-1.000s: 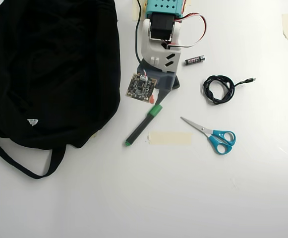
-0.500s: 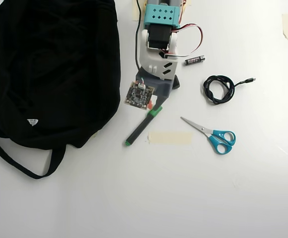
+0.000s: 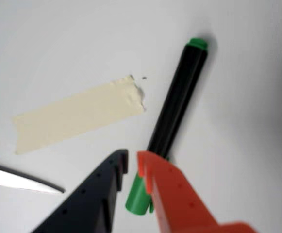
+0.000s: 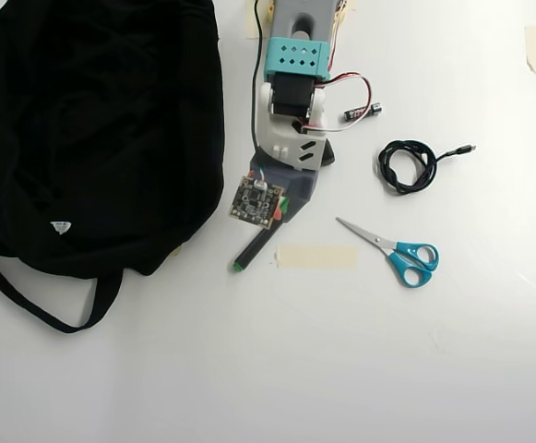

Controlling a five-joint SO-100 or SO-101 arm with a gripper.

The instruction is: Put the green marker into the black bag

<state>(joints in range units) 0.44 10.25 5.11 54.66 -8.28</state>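
In the wrist view my gripper (image 3: 132, 162) straddles the green marker (image 3: 177, 104) at its cap, jaws narrowly spread, not yet pinching, set for a crosswise grab. Tape strip (image 3: 77, 114) lies just beside. In the overhead view the marker lies mid-table; the black bag (image 4: 92, 129) fills the upper left corner, open table between.

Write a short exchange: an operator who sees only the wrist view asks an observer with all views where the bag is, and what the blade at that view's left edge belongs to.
Operator: I see only an edge of the bag. Where is it?
Observer: In the overhead view, the bag lies left of the marker, not touching it.
Operator: What is the blade at my left edge?
Observer: It belongs to scissors with blue handles, lying right of the tape in the overhead view.
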